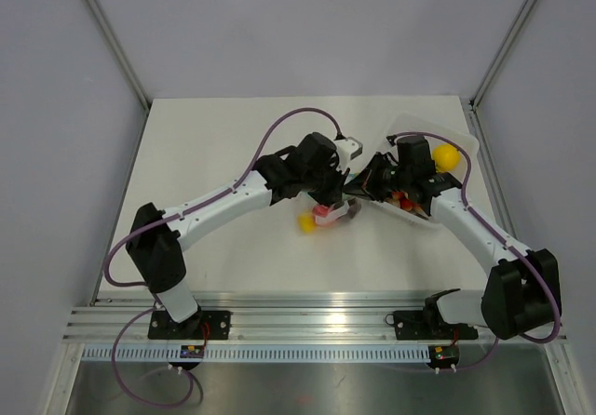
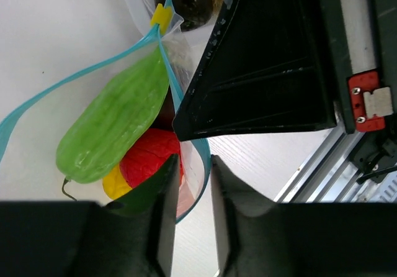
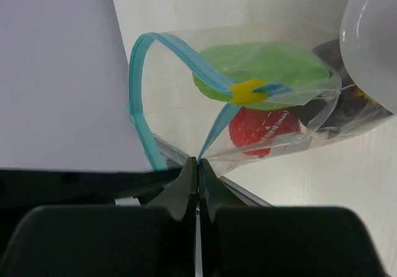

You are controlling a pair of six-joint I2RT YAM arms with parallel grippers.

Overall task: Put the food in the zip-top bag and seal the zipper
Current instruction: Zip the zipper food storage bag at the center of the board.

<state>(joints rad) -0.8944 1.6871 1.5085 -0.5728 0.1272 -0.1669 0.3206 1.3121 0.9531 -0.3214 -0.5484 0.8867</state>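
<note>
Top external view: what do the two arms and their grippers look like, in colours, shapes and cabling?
The two arms match. The left arm and right arm have white tubular links between bulky black joint housings, on black bases bolted to a silver rail. A purple cable loops loosely along each. The left gripper and right gripper have matte black, wedge-shaped fingers.

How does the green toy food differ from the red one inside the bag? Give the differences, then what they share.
The green piece is long and flattish; the red piece is rounder. The green piece looks larger than the red piece. Both lie inside the clear zip-top bag.
</note>
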